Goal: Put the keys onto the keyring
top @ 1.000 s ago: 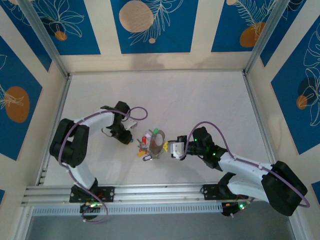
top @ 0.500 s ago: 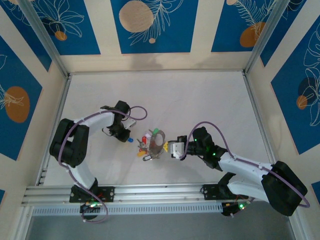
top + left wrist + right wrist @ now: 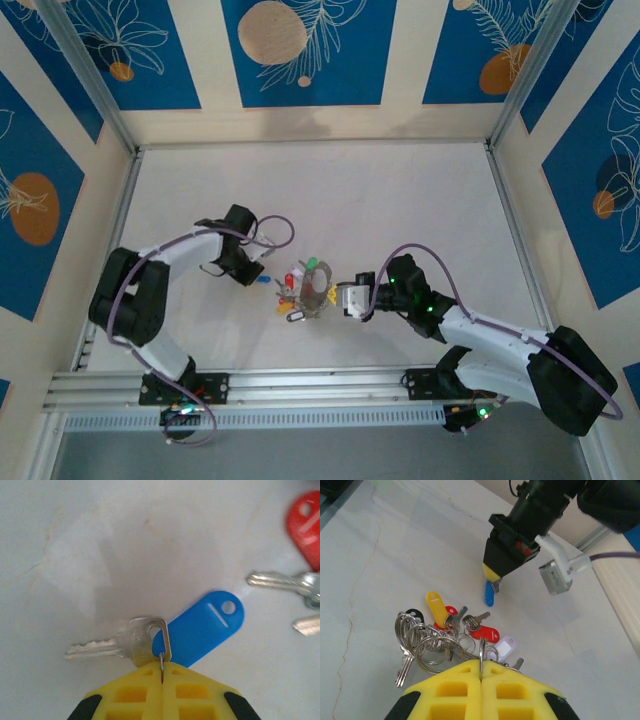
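We see a pale marbled table (image 3: pixel 400 200) with the left arm (image 3: pixel 150 275) and right arm (image 3: pixel 480 335) both reaching in toward the middle. The left gripper (image 3: pixel 161 674) has its yellow pads (image 3: pixel 132 692) pressed fully together, pinching the small split ring (image 3: pixel 161 659) of a blue-tagged key (image 3: pixel 202 627). That key lies flat on the table, blade pointing left in the wrist view, tag angled up to the right. The right gripper (image 3: pixel 481 672) is also closed tight, nipping a thin wire loop seen edge-on, which we take as the keyring (image 3: pixel 481 655). It sits near the table's centre, just in front of the right fingers, among a tangle of smaller rings (image 3: pixel 427 647). The other keys (image 3: pixel 457 622) lie bunched against it with yellow (image 3: pixel 436 605), red (image 3: pixel 485 631) and white (image 3: pixel 504 647) tags. The blue-tagged key rests just beyond the bunch, apart from it.
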Controlling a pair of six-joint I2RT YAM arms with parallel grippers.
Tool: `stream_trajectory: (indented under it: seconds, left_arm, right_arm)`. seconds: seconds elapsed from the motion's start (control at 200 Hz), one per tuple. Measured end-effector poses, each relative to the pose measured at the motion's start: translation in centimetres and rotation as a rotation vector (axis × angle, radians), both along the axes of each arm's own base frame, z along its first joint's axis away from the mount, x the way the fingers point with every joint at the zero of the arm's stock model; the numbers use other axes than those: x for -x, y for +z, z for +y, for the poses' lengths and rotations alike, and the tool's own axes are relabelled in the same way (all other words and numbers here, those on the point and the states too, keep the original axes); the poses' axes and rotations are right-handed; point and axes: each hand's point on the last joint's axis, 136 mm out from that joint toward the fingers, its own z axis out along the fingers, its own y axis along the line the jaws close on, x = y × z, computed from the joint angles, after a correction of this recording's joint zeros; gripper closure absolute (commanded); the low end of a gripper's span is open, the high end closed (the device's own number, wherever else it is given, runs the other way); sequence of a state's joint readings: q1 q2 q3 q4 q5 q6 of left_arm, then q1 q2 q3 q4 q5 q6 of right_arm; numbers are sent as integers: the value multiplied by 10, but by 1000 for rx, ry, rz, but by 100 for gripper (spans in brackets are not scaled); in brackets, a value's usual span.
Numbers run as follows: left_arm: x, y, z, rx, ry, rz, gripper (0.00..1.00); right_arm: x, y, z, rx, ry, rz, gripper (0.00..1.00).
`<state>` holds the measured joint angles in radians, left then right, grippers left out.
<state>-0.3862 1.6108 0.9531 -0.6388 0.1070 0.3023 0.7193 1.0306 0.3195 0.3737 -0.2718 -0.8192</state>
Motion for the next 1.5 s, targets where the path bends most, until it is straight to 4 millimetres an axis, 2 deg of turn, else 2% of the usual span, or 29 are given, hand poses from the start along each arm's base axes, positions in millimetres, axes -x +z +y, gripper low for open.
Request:
stream_trajectory:
  seconds: [0.045, 0.135, 0.305, 0.385, 0.43, 0.55, 0.735, 0.865, 1.075, 1.245, 1.5]
  left_arm:
    - [1, 8, -2, 21, -20, -29, 100]
    - [2, 37, -9, 101, -74, -149, 100]
    - [10, 110, -34, 295, -253, -454, 100]
    - [18, 132, -48, 358, -356, -592, 100]
    - [24, 137, -55, 380, -410, -644, 100]
    - [41, 138, -74, 426, -542, -712, 100]
    - [48, 151, -95, 469, -648, -788, 100]
    - [59, 156, -111, 504, -733, -817, 100]
    - [79, 143, -132, 555, -866, -723, 100]
    - [103, 145, -144, 607, -1000, -724, 100]
    - [118, 141, -153, 605, -1108, -717, 100]
  right_arm:
    - [1, 0, 0, -1, 3, 7, 100]
    - [3, 0, 1, -9, 12, 21, 100]
    - [7, 2, 3, -19, 31, 45, 100]
    - [8, 5, 4, -30, 41, 53, 100]
    - [8, 6, 5, -33, 48, 57, 100]
    - [9, 10, 7, -39, 61, 71, 100]
    - [13, 13, 13, -37, 103, 126, 100]
    - [14, 15, 17, -42, 129, 158, 100]
    - [15, 15, 22, -51, 153, 199, 100]
    - [15, 16, 24, -55, 159, 220, 100]
    - [18, 15, 25, -57, 177, 243, 100]
